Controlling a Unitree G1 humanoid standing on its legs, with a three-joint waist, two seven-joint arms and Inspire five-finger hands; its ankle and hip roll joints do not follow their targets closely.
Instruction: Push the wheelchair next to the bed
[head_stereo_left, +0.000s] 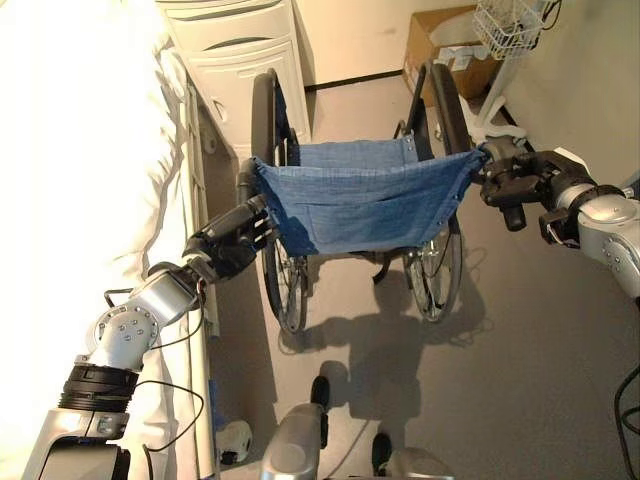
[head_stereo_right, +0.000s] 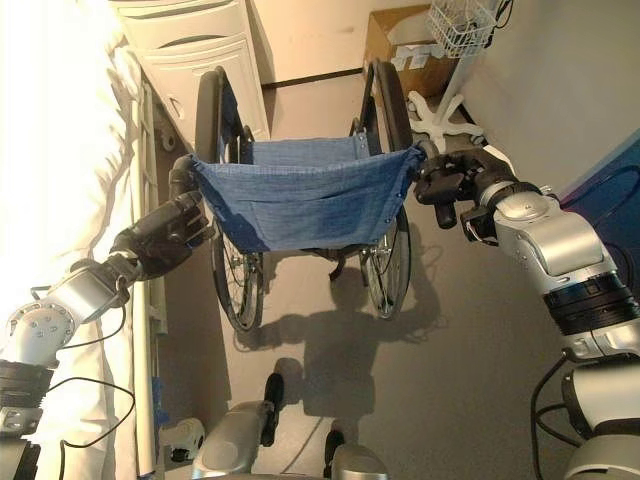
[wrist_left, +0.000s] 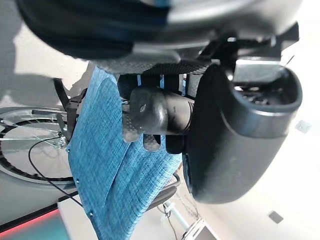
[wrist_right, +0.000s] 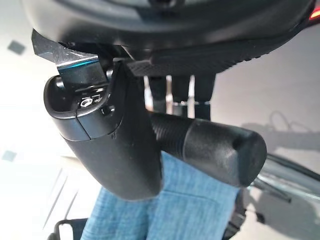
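Bedside wheelchair (head_stereo_left: 358, 195), robot hands gripping handles.

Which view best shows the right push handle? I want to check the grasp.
The right wrist view: the push handle lies close up, the right robot hand curled round it. In both eye views that robot hand covers the handle at the blue backrest corner.

Strong light blows out the bed (head_stereo_left: 80, 150) on your left to near white, losing its detail. You cast a soft dark shadow on the grey floor (head_stereo_left: 520, 350) towards the wheelchair. In both wrist views, the near hand parts look blurred and dark.
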